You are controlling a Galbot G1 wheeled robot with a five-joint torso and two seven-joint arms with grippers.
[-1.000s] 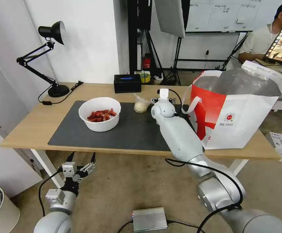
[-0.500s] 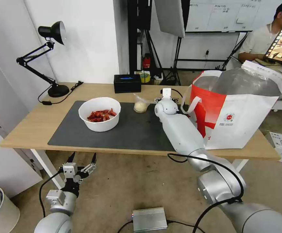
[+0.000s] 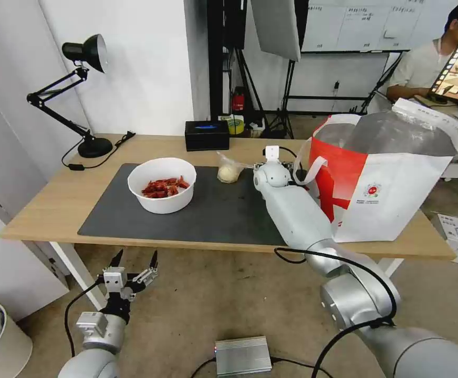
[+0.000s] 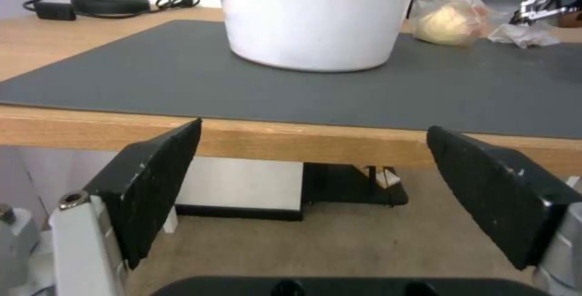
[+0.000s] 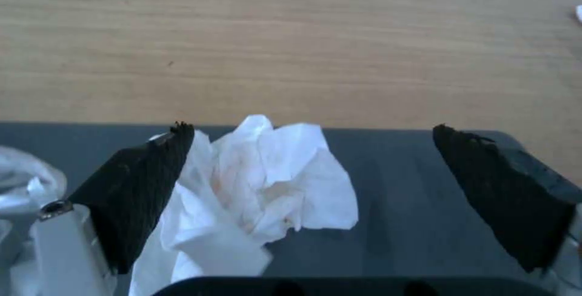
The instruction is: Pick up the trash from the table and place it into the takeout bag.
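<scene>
A: Where's the crumpled tissue [image 5: 261,187]?

B: On the dark mat [image 3: 213,210], at about three o'clock from the white bowl [image 3: 162,185] — between the right gripper [image 5: 309,173]'s spread fingers, touching one.

A: Handling?

B: Likely featherlight, soft — pinch its bunched middle. Left gripper [image 3: 134,265] hangs released in front of the table [image 3: 55,199].

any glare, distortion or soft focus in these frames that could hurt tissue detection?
Head view: wide-angle bowing at the edges, foil lining of the takeout bag reflects bright light. Right wrist view: crumpled tissue lies evenly lit between the open right gripper fingers, slightly soft. Left wrist view: open left gripper in front of the table edge; tissue small and blurry far back.
</scene>
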